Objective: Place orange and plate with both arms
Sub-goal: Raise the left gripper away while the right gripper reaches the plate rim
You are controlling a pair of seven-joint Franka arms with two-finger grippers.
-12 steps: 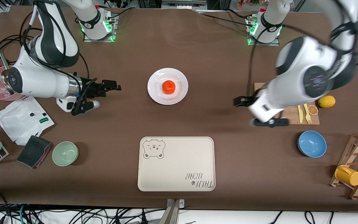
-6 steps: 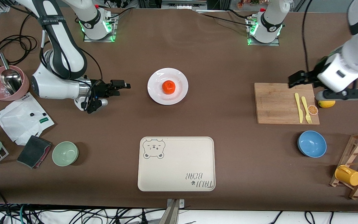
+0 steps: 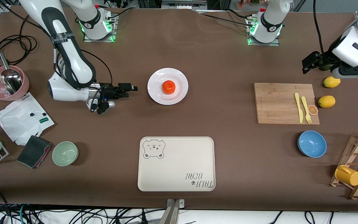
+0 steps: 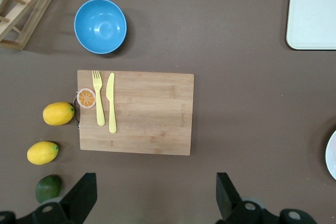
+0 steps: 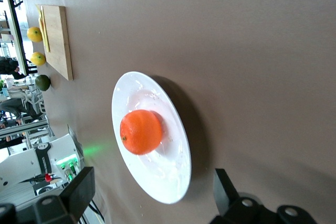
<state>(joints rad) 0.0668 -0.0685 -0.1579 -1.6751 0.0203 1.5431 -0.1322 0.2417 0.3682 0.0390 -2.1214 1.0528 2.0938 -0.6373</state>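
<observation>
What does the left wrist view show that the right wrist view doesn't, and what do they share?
Only the left wrist view shows the orange slice and a corner of the cream tray. Only the right wrist view shows the orange sitting on the plate. Both show the cutting board, the yellow fork and knife, two lemons and a green fruit.

Even bright overhead light, soft short shadows, sharp focus throughout (mild glare on the plate (image 3: 167, 86)).
</observation>
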